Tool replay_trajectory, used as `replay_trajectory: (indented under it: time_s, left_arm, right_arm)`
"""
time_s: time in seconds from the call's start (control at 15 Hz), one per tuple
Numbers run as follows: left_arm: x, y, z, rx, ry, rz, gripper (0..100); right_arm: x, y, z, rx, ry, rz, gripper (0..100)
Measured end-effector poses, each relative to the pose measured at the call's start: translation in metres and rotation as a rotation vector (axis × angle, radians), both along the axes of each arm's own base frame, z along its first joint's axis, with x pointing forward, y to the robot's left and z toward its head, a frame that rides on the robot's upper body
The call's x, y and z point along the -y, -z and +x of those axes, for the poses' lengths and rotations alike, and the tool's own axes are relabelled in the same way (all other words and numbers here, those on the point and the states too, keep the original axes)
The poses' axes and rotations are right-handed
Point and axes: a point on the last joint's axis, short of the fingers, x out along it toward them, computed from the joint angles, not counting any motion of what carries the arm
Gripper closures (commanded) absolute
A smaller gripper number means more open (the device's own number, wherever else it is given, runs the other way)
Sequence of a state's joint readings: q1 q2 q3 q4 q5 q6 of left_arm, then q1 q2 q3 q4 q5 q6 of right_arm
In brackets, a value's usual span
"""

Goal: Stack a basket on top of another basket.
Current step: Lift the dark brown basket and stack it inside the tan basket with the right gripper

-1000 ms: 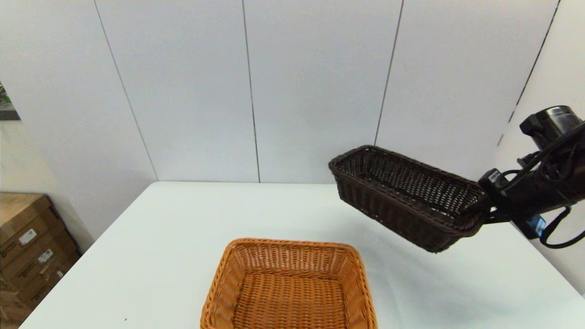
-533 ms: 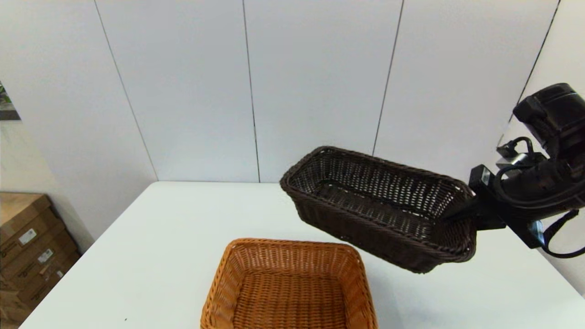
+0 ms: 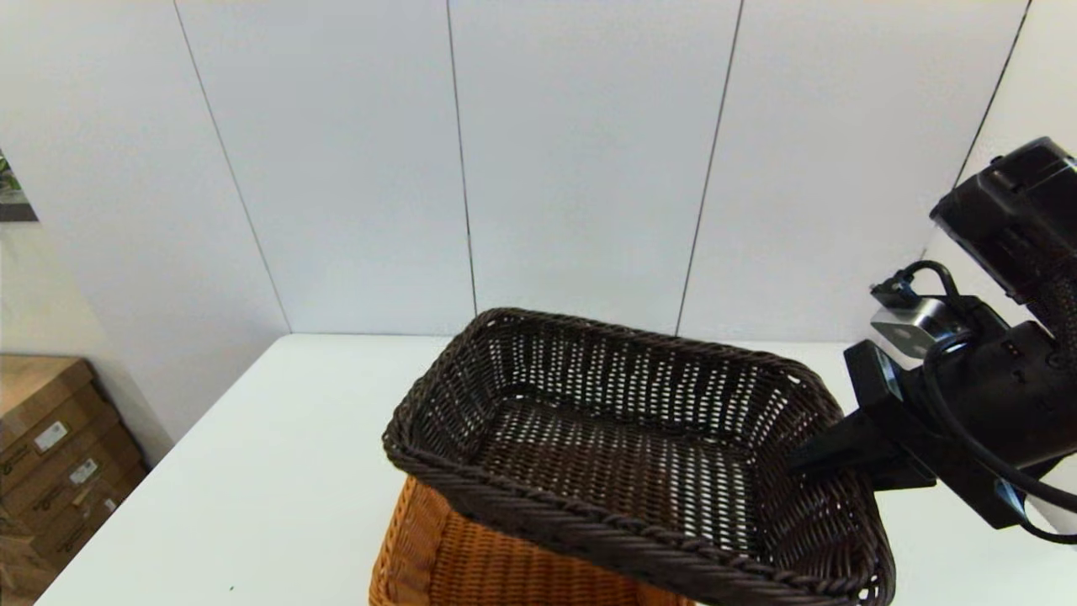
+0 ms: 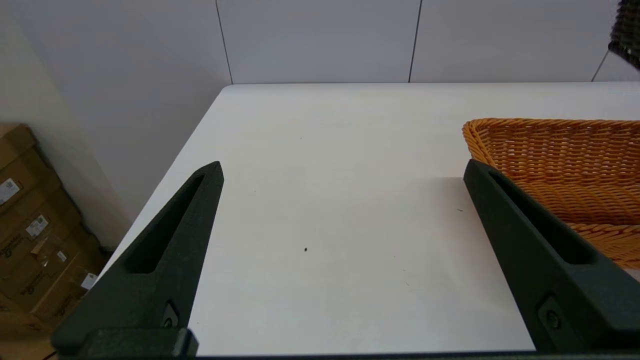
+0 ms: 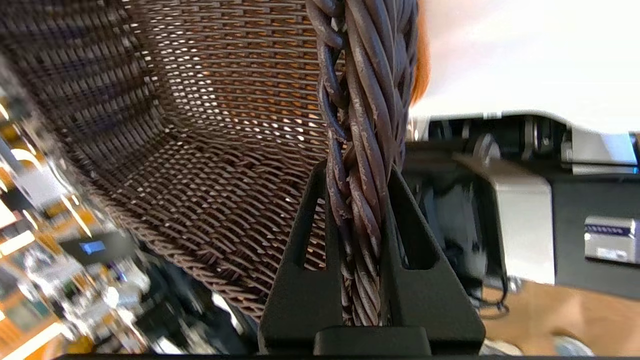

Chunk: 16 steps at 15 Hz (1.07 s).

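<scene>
Right gripper (image 3: 812, 459) clamped on the braided rim of the dark basket (image 3: 623, 454), held mid-frame above the orange basket (image 3: 437, 551) at lower centre (overlap partial, dark one offset right). Left gripper (image 4: 342, 172) spread, idle.

Layout as I read it from my station:

- Tabletop (image 3: 278, 438): carries the tan basket (image 3: 437, 555) at its near edge, centre.
- Dark basket (image 3: 623, 454): in the air, above the tan basket and overlapping it, tilted, reaching off to the right.
- Right gripper (image 3: 812, 459): at the dark basket's right end, fingers closed over its rim (image 5: 357, 150).
- Left gripper (image 4: 342, 170): left of the tan basket, above bare tabletop, fingers spread wide.
- Cardboard boxes (image 3: 50, 454): on the floor, left of the tabletop.
</scene>
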<state>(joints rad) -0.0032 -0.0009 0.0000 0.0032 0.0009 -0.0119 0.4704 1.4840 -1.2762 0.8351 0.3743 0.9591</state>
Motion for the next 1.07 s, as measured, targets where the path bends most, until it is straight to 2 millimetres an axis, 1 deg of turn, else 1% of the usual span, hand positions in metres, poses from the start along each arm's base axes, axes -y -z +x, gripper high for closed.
replay_trajectory:
  time_s: [0.13, 0.47, 0.73, 1.07]
  left_arm:
    - [0.0, 0.0, 0.0, 0.0, 0.0, 0.0, 0]
    - [0.0, 0.0, 0.0, 0.0, 0.0, 0.0, 0]
    - [0.0, 0.0, 0.0, 0.0, 0.0, 0.0, 0]
    - [0.0, 0.0, 0.0, 0.0, 0.0, 0.001, 0]
  right_arm:
    - [-0.01, 0.001, -0.005, -0.001, -0.048, 0.001, 100]
    - [-0.034, 0.006, -0.009, -0.003, -0.145, -0.004, 100]
    - [-0.054, 0.012, -0.003, 0.005, -0.153, 0.017, 100]
    - [-0.068, 0.025, 0.006, -0.002, -0.161, 0.003, 100]
